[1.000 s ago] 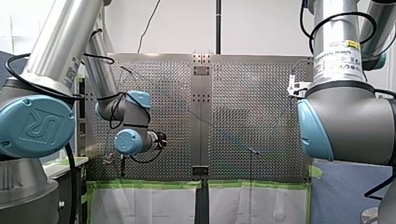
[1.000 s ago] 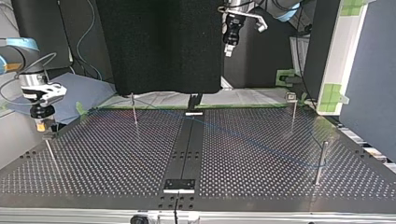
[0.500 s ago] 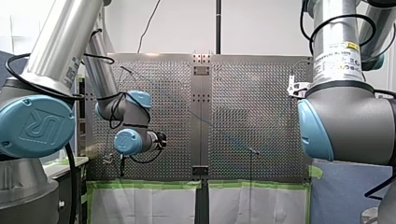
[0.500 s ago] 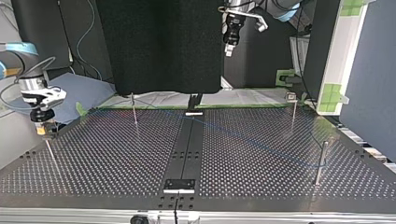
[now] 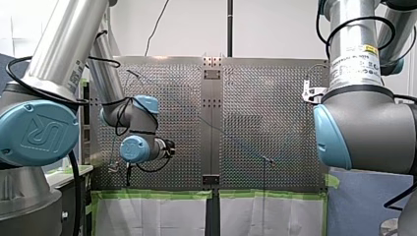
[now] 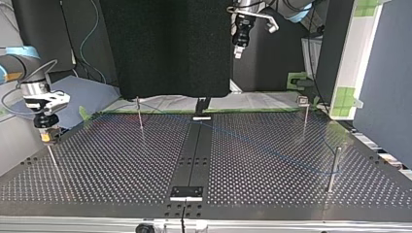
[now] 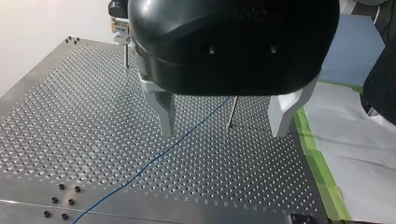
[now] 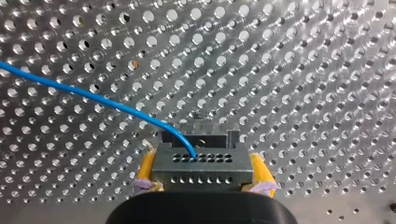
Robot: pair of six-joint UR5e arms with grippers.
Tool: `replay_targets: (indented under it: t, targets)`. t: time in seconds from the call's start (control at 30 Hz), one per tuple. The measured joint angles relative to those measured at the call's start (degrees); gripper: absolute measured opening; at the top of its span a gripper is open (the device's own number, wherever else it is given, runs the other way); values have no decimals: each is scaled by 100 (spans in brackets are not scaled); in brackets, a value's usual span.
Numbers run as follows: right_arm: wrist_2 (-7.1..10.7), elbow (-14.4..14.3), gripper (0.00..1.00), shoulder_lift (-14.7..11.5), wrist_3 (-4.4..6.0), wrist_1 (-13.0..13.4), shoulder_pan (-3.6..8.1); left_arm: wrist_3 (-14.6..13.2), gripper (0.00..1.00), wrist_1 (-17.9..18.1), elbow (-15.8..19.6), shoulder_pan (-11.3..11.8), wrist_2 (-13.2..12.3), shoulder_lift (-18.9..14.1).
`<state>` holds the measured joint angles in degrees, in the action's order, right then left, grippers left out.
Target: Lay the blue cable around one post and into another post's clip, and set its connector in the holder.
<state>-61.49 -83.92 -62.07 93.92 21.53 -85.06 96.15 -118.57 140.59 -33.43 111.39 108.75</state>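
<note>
Connector (image 8: 201, 158) clamped in right end effector (image 8: 201, 173), low over the surface (image 7: 70, 116), apparently not yet released into the holder. Blue cable (image 8: 93, 96) trails loose across the holes. Left end effector (image 7: 223, 134) hangs wide open above it. Routing looks done.

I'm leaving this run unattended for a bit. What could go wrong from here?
1. My right gripper hangs close to the top of a thin post; a careless descent might strike it.
2. The blue cable bends sharply where it leaves the connector clamped between the yellow pads; a tug could strain that joint or twist the connector.
3. My left gripper is open above the cable, so nothing guides the slack; it may wander off its route.
</note>
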Motion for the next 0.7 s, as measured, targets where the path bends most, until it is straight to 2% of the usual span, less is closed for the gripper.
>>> replay_targets:
  t: [0.43,0.7]
  targets:
    - [25,34,0,168,-67,79,-8,0,100,0,-3,1,0,0]
    - [172,70,0,188,-85,217,-19,0,100,0,-5,16,0,0]
